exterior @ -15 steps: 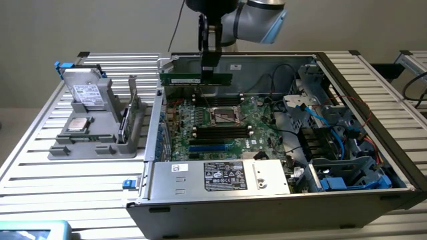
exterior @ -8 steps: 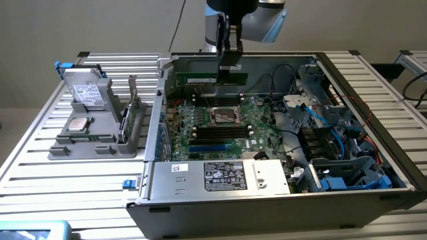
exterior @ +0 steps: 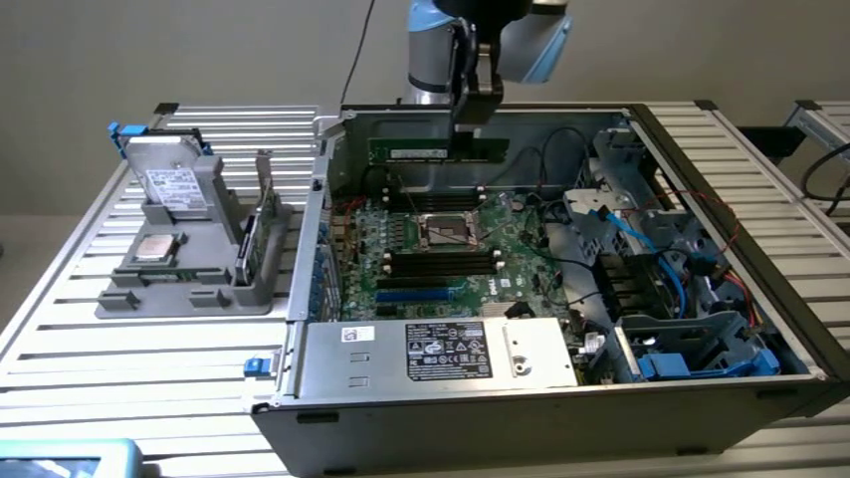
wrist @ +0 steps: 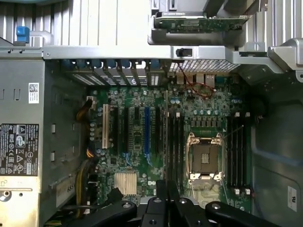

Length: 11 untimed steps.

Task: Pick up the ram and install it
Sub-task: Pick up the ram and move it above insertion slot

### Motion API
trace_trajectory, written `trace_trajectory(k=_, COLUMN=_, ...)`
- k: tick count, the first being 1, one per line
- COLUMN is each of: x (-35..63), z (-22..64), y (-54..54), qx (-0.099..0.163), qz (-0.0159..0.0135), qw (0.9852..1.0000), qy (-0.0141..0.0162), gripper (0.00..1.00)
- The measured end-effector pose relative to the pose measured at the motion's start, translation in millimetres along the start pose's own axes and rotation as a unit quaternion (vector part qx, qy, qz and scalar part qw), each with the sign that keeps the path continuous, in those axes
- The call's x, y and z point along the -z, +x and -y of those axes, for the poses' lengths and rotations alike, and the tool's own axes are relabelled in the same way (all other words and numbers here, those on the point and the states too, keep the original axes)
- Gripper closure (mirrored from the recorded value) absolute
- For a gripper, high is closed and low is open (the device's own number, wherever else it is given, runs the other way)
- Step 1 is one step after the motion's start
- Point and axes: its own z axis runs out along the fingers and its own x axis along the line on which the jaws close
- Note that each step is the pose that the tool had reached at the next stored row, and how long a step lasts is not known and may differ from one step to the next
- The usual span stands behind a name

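Note:
The ram [exterior: 432,150] is a slim green stick hanging level above the back part of the motherboard [exterior: 512,284], inside the open computer case [exterior: 531,428]. My gripper [exterior: 475,127] comes straight down from above and is shut on the stick's upper edge, right of its middle. In the wrist view the ram shows edge-on as a thin dark line [wrist: 165,142] running out from my fingers [wrist: 161,191], alongside the black memory slots [wrist: 176,142] next to the CPU socket [wrist: 204,158]. More black slots [wrist: 236,146] lie on the socket's other side.
A power supply [exterior: 445,351] fills the case's near corner. Cables and drive cages [exterior: 691,344] crowd the exterior view's right side. On the exterior view's left, a grey fixture [exterior: 146,289] holds a hard drive [exterior: 170,184], a CPU [exterior: 157,247] and an upright green card [exterior: 266,224].

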Motion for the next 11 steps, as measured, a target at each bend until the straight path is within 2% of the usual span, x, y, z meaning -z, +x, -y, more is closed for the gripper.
trace_trajectory(k=5, x=-0.1, z=1.2, y=-14.0, qx=0.0, qz=-0.0005, qw=1.0, qy=0.006, gripper=0.88)
trace_trajectory(k=8, x=-0.3, z=1.9, y=-23.8, qx=0.0, qz=-0.0025, qw=1.0, qy=0.0088, gripper=0.88)
trace_trajectory(k=11, x=-0.8, z=2.0, y=-30.0, qx=0.0, qz=-0.0067, qw=0.9999, qy=0.012, gripper=0.88)
